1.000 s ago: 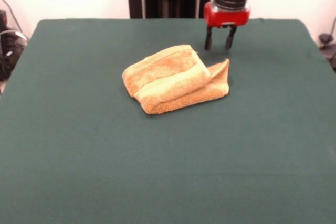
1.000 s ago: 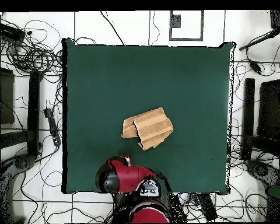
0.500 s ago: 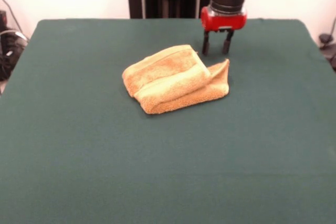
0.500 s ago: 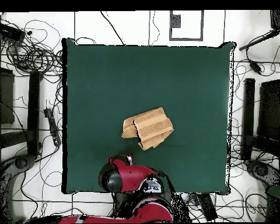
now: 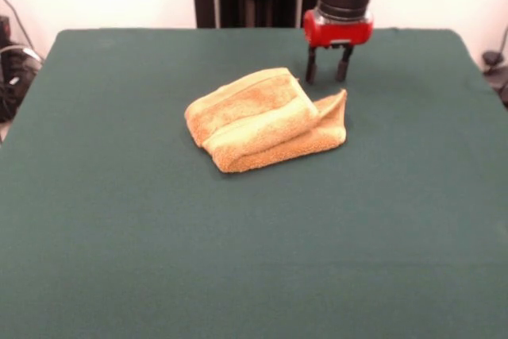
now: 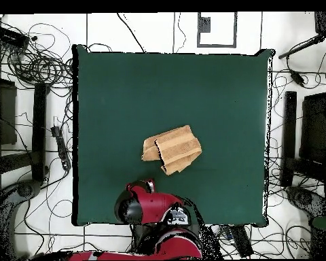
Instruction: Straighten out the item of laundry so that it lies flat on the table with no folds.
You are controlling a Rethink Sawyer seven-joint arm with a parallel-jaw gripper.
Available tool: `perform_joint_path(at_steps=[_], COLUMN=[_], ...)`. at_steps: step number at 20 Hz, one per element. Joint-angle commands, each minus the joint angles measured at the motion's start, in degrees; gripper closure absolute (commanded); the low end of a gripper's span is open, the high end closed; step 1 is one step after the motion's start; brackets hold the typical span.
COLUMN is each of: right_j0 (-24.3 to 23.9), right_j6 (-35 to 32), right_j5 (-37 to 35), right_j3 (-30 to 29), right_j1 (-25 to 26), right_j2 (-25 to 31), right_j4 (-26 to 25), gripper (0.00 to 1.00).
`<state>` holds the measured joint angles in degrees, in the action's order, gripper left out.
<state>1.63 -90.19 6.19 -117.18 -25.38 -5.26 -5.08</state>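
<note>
Orange-tan towel folded on green table, pincer open just behind

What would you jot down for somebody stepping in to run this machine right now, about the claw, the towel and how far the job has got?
Claw: open, empty, pointing down above the table just behind the towel's raised corner, touching nothing.
Towel: near the middle of the table, folded over itself in layers, one corner sticking up on the side near the claw. The overhead view shows it as a bunched, uneven shape.
Done: nothing visible; the towel is not yet gripped.
Left: grab a corner or edge, probably the raised one, pull the layers open and spread the towel flat with no folds.
</note>
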Motion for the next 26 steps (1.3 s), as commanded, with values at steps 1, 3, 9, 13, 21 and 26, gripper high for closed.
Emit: perform_joint_path(at_steps=[1, 3, 9, 13, 21, 26], right_j0=[-1.8, -2.1, -4.2, -5.9, -7.0, -6.7], right_j6=[-9.3, -9.2, -7.1, -4.9, -3.7, -1.0], right_j5=[2.7, 1.0, -2.5, -6.0, -9.9, -14.8], right_j3=[6.5, 6.2, 8.5, 11.5, 16.6, 20.0], right_j1=[1.6, 0.3, -1.7, -2.4, -2.3, -3.4], right_j2=[3.4, 3.6, 3.9, 5.0, 6.6, 7.7], right_j4=[0.4, 0.5, 0.0, -0.3, -0.3, -1.9], gripper=[0.00, 0.00, 0.00, 0.00, 0.00, 0.00])
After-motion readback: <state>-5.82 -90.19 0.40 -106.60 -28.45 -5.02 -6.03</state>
